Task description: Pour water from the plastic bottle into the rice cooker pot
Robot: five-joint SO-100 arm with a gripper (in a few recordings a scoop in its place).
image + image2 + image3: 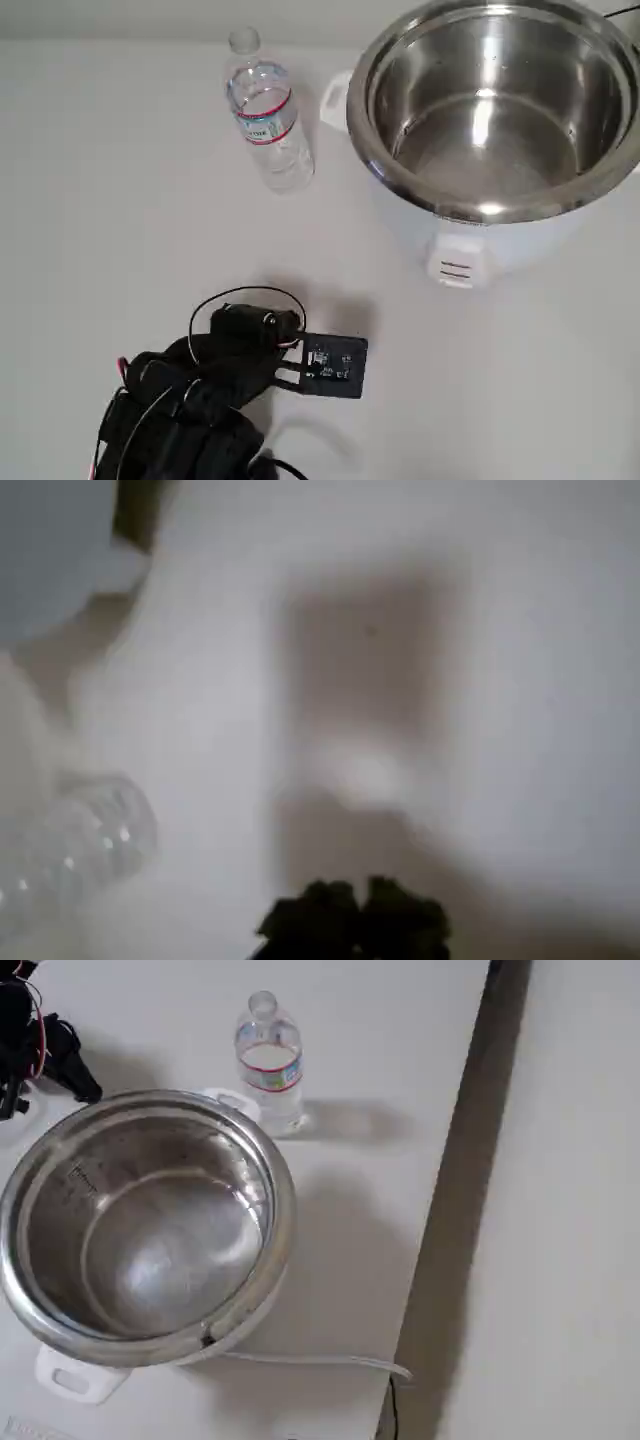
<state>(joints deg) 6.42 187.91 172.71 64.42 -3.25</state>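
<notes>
- End effector [335, 368] first: our black two-finger end effector sits low on the white worktop [120, 200] in the overhead view, well apart from the bottle, and its fingers are together; the wrist view gives only a dark blurred shape at the bottom edge [352, 920], with nothing between the fingers that we can make out.
- We place the small clear ribbed plastic bottle with the red- and blue-edged white label [266, 112] upright and capless on the worktop, just beside the handle of the white cooker body [470, 250].
- We see the large shiny stainless-steel rice cooker pot [400, 175] seated in that body, its mouth wide and open upward; any water in the bottle is too clear for us to judge its level.
- We judge the step in hand to be the reach and grasp, with no pouring begun.
- We would approach from the open side away from the cooker, fingers spread wide, and close around the labelled middle, where the wall looks stiffest.
- We should squeeze lightly: a thin capless bottle may buckle and spill.
- We would keep it upright while lifting, and tip it only once its mouth is over the pot's rim.
</notes>
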